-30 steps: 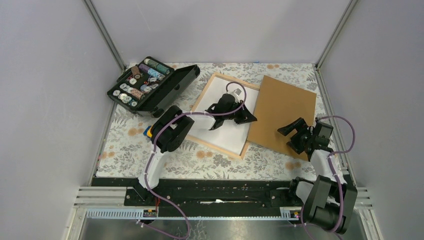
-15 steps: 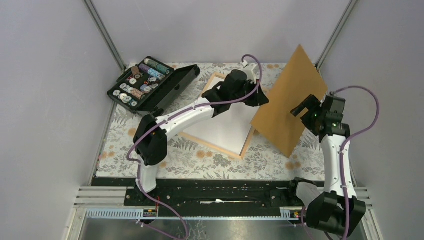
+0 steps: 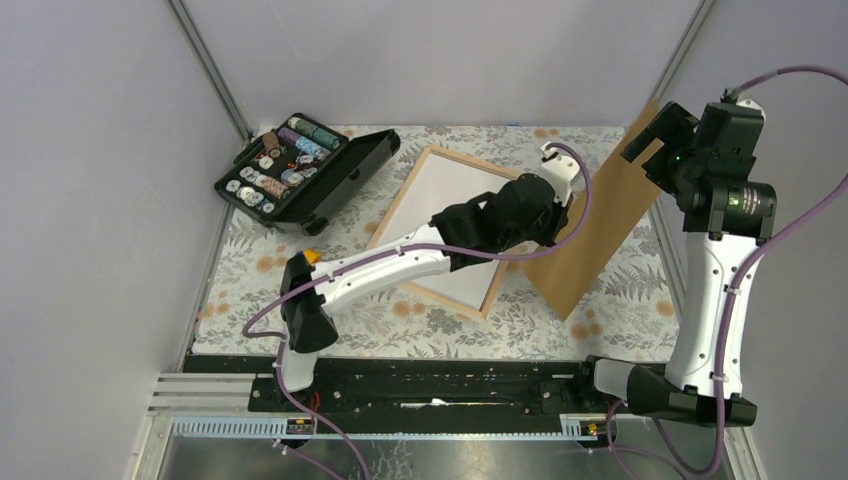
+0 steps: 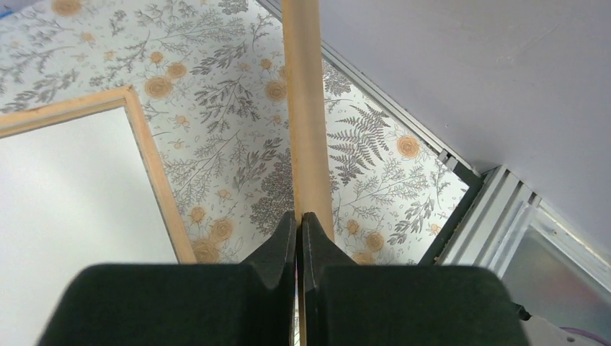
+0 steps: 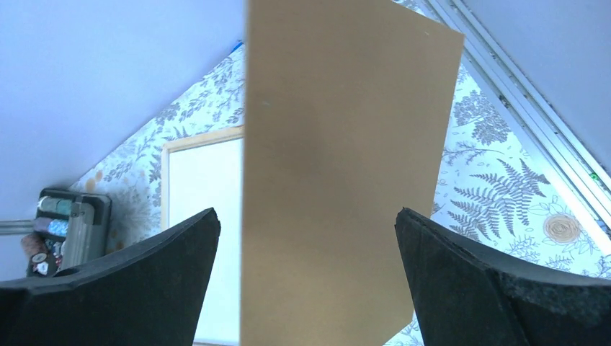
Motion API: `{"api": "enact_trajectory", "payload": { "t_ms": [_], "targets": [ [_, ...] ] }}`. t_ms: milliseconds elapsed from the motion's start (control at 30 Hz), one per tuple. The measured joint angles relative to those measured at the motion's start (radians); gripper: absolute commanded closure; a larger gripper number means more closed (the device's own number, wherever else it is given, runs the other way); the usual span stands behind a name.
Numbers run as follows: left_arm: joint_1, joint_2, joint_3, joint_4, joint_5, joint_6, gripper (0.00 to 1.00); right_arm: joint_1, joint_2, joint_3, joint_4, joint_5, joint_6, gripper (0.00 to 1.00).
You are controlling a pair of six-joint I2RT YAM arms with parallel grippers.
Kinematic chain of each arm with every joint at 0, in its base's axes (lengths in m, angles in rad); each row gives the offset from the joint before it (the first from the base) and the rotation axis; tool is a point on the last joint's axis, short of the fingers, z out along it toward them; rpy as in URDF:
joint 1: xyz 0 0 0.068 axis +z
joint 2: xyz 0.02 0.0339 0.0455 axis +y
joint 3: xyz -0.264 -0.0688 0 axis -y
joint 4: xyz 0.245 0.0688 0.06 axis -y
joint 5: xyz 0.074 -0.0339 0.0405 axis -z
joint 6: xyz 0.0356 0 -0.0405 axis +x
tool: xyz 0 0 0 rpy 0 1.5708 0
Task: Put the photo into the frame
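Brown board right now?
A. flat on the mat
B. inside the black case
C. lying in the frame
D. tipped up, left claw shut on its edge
D: the board stands steeply tilted beside the frame, and the left wrist view shows the left claw shut on its thin edge.

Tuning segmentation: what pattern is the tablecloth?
The tablecloth is pale with grey ferns and orange-brown flowers; clearest in left wrist view.
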Motion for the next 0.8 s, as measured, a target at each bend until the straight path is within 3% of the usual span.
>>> {"api": "enact_trajectory", "payload": {
  "t_ms": [167, 367, 600, 800],
  "targets": [
    [-0.058, 0.015, 0.080, -0.056, -0.080, 0.071, 1.00, 0.047, 0.066, 0.116, -0.089, 0.008, 0.005, 0.06],
    [-0.108, 0.048, 0.139, -0.116, -0.177, 0.143, 1.00, 0.182, 0.146, 0.203, -0.186, 0.134, 0.017, 0.11],
    [-0.127, 0.060, 0.140, -0.123, -0.214, 0.162, 1.00, 0.216, 0.047, -0.023, -0.165, 0.197, 0.057, 0.11],
    [-0.144, 0.068, 0.140, -0.123, -0.229, 0.173, 1.00, 0.216, -0.010, -0.175, -0.132, 0.204, 0.084, 0.31]
  ]
}}
